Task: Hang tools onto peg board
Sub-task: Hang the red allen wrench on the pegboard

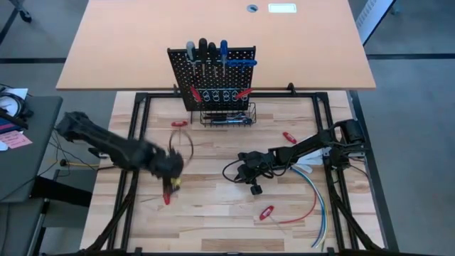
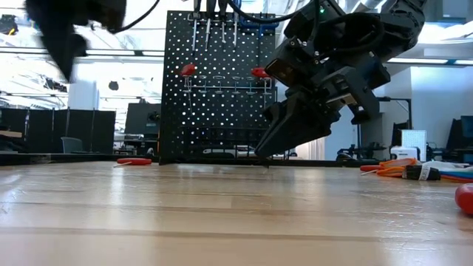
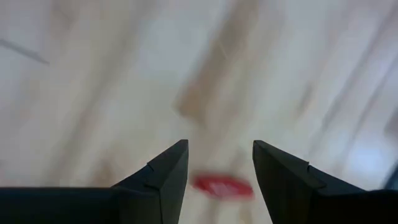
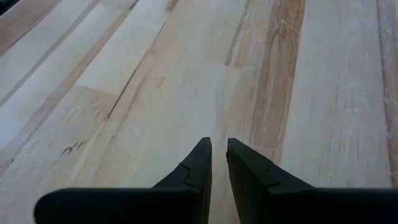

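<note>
In front of the black metal peg board with holes (image 1: 211, 77), the wooden table (image 1: 213, 213) has small red-handled tools lying on it. Many tools already hang on the board, and some sit in the black wire basket (image 1: 227, 117) at the bottom of the board.

The left gripper (image 1: 169, 183) is in front of the peg board and off to its left side. Its two dark fingers (image 3: 163, 180) are apart. A small red-handled tool (image 3: 221, 185) lies on the wood well below them. Nothing is held yet. The picture from that wrist is smeared, but the fingers do not touch the tool.

The right gripper (image 1: 250, 171) waits in front of the peg board, a little to its right side. Its fingers (image 4: 198, 168) are nearly together with nothing between them.

What could go wrong? The fingers might close too early or too high and miss the thin tool. A finger tip might bump it and push it away. The tool looks small and slippery, so a bad pinch could make it tip or drop on the way to the board.
</note>
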You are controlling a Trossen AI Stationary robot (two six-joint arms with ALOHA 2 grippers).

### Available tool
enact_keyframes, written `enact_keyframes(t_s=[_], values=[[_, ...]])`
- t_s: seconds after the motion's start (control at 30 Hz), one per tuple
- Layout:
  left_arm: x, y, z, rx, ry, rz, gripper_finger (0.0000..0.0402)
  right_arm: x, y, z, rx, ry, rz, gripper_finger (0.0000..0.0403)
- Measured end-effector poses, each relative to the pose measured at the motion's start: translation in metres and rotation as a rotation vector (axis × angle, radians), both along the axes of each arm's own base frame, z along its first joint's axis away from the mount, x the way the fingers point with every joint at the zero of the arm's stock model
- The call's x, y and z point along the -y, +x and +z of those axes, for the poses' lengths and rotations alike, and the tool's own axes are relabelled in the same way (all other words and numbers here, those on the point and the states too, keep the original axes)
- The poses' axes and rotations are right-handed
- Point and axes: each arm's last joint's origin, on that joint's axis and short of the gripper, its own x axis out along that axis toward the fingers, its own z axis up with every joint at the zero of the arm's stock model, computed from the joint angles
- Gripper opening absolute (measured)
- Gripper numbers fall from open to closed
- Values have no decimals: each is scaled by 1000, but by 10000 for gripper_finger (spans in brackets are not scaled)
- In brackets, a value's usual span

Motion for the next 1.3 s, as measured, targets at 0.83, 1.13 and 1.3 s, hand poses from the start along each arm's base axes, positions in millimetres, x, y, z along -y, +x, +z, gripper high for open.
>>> enact_keyframes(t_s=[0.83, 1.13, 1.3], values=[[115, -43, -109, -334, 181, -5, 173, 1, 2, 2, 36, -16, 13, 59], [94, -53, -126, -173, 45, 42, 157, 1, 2, 2, 28, -17, 12, 59], [81, -50, -127, -139, 55, 88, 86, 1, 2, 2, 28, -17, 12, 59]])
